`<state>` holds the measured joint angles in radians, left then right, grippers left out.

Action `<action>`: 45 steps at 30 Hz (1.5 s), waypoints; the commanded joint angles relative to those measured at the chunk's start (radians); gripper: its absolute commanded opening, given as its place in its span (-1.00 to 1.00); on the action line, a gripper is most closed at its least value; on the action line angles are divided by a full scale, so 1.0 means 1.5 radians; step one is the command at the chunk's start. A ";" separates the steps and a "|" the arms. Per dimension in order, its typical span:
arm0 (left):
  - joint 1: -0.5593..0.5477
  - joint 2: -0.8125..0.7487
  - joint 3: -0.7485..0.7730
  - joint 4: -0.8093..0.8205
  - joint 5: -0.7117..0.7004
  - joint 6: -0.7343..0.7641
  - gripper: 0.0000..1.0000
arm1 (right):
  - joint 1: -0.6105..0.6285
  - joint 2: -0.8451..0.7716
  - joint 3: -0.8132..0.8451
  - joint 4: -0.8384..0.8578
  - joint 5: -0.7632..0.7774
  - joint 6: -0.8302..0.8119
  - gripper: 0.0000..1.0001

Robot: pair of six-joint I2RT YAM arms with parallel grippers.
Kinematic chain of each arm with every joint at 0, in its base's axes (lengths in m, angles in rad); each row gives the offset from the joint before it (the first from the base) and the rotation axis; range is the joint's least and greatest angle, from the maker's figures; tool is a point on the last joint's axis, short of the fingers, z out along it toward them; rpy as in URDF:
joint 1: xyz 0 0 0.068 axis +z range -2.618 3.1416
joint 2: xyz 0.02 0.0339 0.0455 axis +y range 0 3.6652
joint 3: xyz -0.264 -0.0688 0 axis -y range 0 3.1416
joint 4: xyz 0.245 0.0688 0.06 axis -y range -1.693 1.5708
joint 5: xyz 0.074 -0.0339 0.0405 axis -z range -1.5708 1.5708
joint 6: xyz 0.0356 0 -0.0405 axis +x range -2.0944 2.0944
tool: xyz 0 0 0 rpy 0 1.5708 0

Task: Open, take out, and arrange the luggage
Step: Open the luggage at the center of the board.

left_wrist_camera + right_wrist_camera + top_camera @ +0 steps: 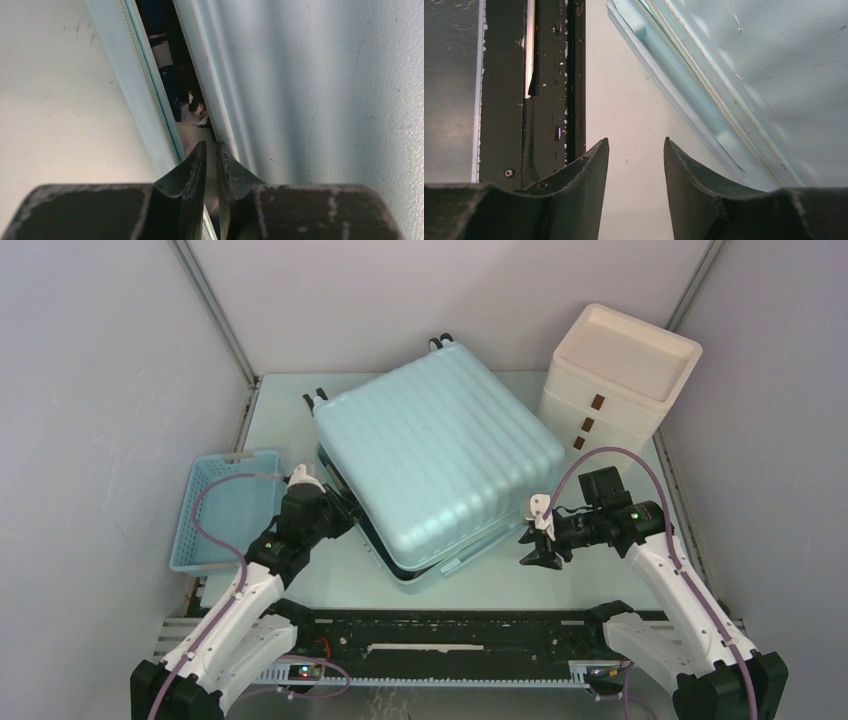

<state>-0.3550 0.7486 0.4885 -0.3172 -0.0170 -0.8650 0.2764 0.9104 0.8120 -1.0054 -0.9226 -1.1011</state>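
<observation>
Overhead, top cam: shows large pale mint-blue ribbed hard-shell suitcase (440, 440) mid-table, turned at an angle, black-and-white wheels (316, 397) toward far-left side. Shows lid (470, 410) ajar along near edge, dark gap over lower shell (435, 568). Shows small blue slatted plastic basket (225, 510) to its left and cream-white box w/ brown drawer tabs (615, 375) at far right, just beside suitcase corner. Puts left gripper (340, 508) at suitcase's near-left seam, right gripper (540, 552) just off near-right corner, pointing down over pale table (500, 580).

Left wrist cam: shows fingers (190, 175) nearly together, only a thin slit btw them, tips poked into gap btw lid and lower shell rim. Can't tell if anything pinched. Shows dark and pale contents (192, 130) inside gap, too blurred to name.

Right wrist cam: shows fingers (584, 180) about half open, holding nothing, bare table btw them. Shows suitcase edge w/ zip (704, 84) at upper right, apart from tips, and black base rail (549, 75) on left.
</observation>
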 commanded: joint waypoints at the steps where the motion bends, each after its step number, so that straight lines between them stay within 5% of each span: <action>1: -0.003 0.025 0.056 -0.030 -0.006 -0.002 -0.64 | 0.004 -0.014 0.001 0.004 -0.017 0.002 0.07; 26: -0.003 -0.047 0.076 0.133 0.163 0.001 -0.22 | -0.008 -0.029 0.098 -0.081 -0.140 -0.005 0.08; 35: -0.003 -0.034 0.100 0.232 0.193 -0.026 0.00 | -0.057 -0.011 0.225 -0.088 -0.155 0.061 0.11; 45: -0.004 0.011 0.139 0.301 0.231 -0.052 0.09 | -0.017 0.017 0.334 0.003 -0.112 0.200 0.39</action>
<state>-0.3504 0.7696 0.5678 -0.1520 0.2512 -0.8768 0.2199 0.9176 1.2366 -1.1015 -1.1294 -0.9371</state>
